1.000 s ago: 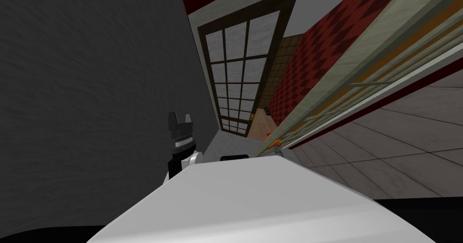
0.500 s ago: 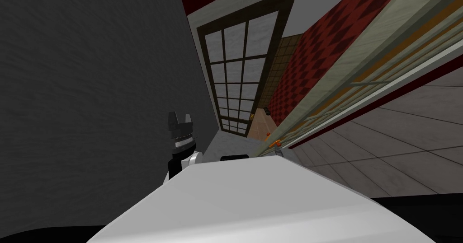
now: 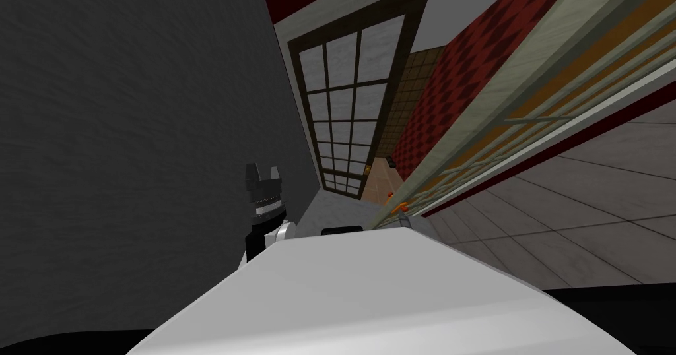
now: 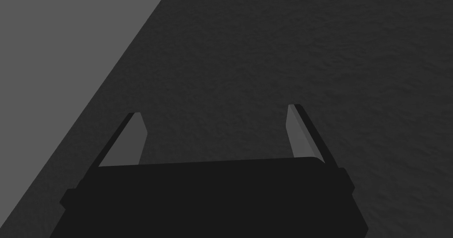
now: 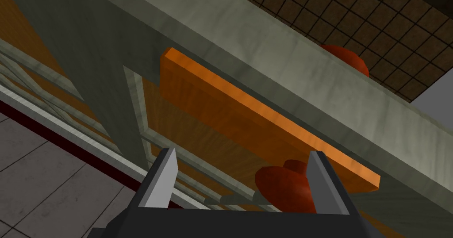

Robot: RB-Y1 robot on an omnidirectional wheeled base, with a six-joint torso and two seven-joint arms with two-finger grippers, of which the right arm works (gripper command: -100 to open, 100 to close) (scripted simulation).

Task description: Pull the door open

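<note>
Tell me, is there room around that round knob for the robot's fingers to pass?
Yes: inside the open right gripper, bare space lies beside the knob, bordered by the orange plate. Crowded where the knob nears one finger.

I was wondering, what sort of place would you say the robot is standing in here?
Probably a hallway or entry inside a house: a grey-green door with a red-brown knob, a tall dark-framed glazed panel, a red diamond-patterned wall and grey floor tiles.

The door frame (image 5: pixel 274 67) looks streaked and matt, its orange plate (image 5: pixel 221 111) wood-grained, the dark wall (image 3: pixel 132 140) rough
</note>
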